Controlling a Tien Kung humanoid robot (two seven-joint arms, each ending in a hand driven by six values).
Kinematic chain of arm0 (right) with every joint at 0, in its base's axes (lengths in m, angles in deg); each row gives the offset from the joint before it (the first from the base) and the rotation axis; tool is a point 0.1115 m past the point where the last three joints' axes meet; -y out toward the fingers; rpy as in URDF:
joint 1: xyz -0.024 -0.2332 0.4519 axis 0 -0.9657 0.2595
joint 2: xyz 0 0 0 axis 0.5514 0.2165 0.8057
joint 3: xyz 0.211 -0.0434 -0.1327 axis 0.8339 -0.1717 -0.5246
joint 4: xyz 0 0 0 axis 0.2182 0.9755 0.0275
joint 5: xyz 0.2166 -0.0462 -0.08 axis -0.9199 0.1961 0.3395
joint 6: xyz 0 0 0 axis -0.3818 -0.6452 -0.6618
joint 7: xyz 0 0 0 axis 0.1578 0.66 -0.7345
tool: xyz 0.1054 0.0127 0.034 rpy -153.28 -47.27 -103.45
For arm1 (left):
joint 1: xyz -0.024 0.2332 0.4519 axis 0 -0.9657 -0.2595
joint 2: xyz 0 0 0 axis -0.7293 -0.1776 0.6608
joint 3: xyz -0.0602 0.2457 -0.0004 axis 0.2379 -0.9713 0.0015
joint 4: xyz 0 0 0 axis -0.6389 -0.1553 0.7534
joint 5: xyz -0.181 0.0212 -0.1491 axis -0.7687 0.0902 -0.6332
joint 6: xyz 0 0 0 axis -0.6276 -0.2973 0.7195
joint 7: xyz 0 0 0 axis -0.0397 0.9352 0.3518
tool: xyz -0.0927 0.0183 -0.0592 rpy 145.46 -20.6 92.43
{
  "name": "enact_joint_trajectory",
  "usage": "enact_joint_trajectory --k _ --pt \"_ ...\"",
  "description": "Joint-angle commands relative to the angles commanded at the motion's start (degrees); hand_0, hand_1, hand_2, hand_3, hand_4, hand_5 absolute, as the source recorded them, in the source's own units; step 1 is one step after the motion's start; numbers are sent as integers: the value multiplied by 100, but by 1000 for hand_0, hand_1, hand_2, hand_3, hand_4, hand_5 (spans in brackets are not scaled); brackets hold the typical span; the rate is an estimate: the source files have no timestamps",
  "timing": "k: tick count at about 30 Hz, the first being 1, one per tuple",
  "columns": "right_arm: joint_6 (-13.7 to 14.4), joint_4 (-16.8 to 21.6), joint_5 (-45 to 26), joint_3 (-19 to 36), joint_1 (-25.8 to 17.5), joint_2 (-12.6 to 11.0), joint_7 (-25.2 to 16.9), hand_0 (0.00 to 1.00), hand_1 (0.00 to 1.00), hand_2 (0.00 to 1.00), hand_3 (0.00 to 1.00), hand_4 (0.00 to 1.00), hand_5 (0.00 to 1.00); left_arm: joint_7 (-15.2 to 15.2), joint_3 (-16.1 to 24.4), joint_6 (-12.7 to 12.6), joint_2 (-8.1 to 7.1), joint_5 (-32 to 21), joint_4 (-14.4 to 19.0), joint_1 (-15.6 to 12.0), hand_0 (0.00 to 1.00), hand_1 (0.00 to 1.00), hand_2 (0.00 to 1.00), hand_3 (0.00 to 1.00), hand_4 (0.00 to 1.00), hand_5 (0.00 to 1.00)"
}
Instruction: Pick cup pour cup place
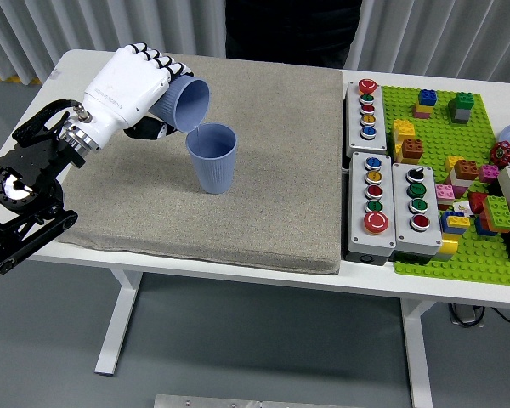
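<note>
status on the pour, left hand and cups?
Left hand shut on tilted cup, mouth over the standing cup. Standing cup upright on grey mat. Right hand not in view. Nothing in the way.

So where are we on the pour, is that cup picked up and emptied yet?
Pick is done: the left hand holds the tilted blue cup off the grey mat. The pour is in hand, its mouth tipped over the upright blue cup; I can't tell whether it's empty. Still left: setting the cup back down.
</note>
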Motion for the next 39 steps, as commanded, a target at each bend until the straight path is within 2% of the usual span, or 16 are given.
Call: enact_joint_trajectory --k 18,22,27,39 --pt "1 0 1 -2 12 -3 1 722 689 736 701 325 298 10 -31 -15 5 0 20 11 562 532 554 577 808 139" --pt "1 0 1 -5 -3 -2 1 722 688 736 699 324 294 100 -105 -51 4 0 13 22 562 535 554 577 809 141" --pt "2 0 21 2 -27 7 6 722 688 736 699 324 294 373 -321 -177 -9 0 10 88 562 537 553 577 809 141" --pt "2 0 8 -11 -40 8 4 722 687 736 698 323 287 388 -568 -129 -79 0 36 206 564 539 553 578 811 141"
